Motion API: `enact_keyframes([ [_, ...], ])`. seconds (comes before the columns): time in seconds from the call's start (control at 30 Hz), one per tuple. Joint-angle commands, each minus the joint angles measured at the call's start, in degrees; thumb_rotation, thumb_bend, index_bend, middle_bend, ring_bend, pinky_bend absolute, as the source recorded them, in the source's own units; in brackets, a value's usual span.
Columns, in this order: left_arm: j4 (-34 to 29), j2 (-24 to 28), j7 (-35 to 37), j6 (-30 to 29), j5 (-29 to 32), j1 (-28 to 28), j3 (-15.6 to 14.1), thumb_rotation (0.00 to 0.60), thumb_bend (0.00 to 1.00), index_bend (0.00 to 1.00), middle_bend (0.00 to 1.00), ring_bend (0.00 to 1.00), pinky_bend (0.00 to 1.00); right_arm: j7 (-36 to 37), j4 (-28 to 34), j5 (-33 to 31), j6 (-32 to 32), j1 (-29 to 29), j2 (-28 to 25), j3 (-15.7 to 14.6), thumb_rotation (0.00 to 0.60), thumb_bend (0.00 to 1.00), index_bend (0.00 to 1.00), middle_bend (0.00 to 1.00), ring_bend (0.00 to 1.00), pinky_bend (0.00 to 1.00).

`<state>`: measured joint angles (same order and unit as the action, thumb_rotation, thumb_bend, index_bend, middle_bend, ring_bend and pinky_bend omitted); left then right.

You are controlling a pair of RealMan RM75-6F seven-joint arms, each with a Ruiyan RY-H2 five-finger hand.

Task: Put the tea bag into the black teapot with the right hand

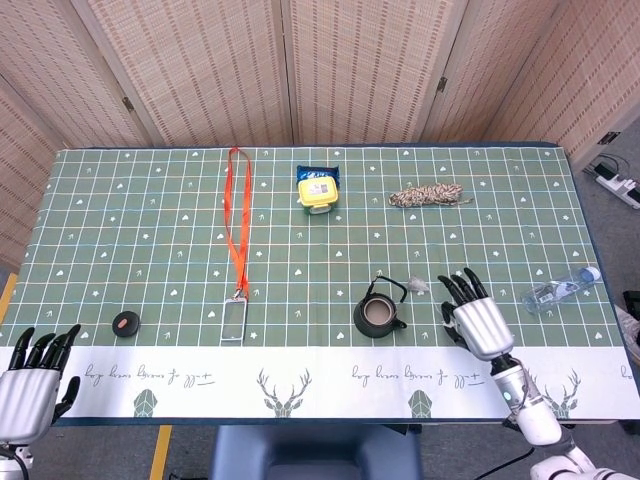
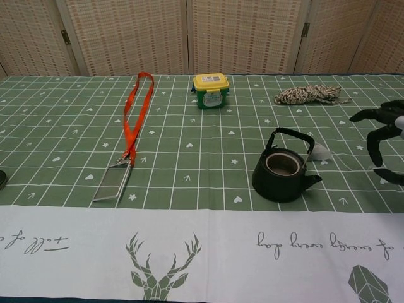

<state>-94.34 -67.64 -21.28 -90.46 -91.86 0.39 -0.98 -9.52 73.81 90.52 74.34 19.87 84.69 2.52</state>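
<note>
The black teapot point(image 1: 379, 314) point(image 2: 283, 174) stands open-topped, without a lid, near the table's front, handle raised. A small white tea bag point(image 1: 418, 286) point(image 2: 320, 151) lies on the cloth just behind and to the right of it. My right hand point(image 1: 473, 315) point(image 2: 383, 136) hovers to the right of the pot with fingers spread and nothing in them, a short way from the tea bag. My left hand point(image 1: 30, 377) hovers at the table's front left corner, fingers apart and empty.
An orange lanyard with a card holder point(image 1: 237, 233) lies left of centre. A yellow-lidded box point(image 1: 318, 190) and a coil of rope point(image 1: 427, 195) sit further back. A plastic bottle point(image 1: 560, 289) lies at the right edge, and a small black disc point(image 1: 125, 323) at front left.
</note>
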Motion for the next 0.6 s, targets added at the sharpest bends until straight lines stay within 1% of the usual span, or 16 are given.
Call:
enact_keyframes([
  [0.03,0.0,-0.1,-0.2,0.1,0.2,0.0,0.1,0.6,0.41,0.04,0.2,0.14,0.05,-4.3,9.2,-0.2,1.4,1.4,-5.7,3.0,0.6,0.54,0.67,0.16,0.12,0.0],
  [0.17,-0.1,-0.2,-0.5,0.3,0.8,-0.1,0.3,0.6,0.41,0.05,0.2,0.14,0.05,-7.3,16.0,-1.9,0.2,2.7,-9.4,5.4,0.6,0.54,0.67,0.16,0.13,0.0],
  [0.37,-0.2,-0.2,-0.4,0.2,0.9,0.0,0.4,0.6,0.41,0.05,0.2,0.14,0.05,-10.9,23.5,-3.9,-0.2,4.1,-12.9,8.3,0.6,0.54,0.67,0.16,0.12,0.0],
  [0.5,-0.2,-0.1,-0.2,0.2,1.2,0.0,0.6,0.6,0.41,0.05,0.2,0.14,0.05,-12.9,27.6,-5.1,-0.7,5.0,-14.6,9.6,0.6,0.54,0.67,0.16,0.12,0.0],
  [0.6,-0.4,0.0,-0.1,0.5,1.8,0.0,0.8,0.6,0.41,0.05,0.2,0.14,0.05,-12.8,30.3,-6.1,-1.8,5.9,-15.2,10.3,0.6,0.54,0.67,0.16,0.12,0.0],
])
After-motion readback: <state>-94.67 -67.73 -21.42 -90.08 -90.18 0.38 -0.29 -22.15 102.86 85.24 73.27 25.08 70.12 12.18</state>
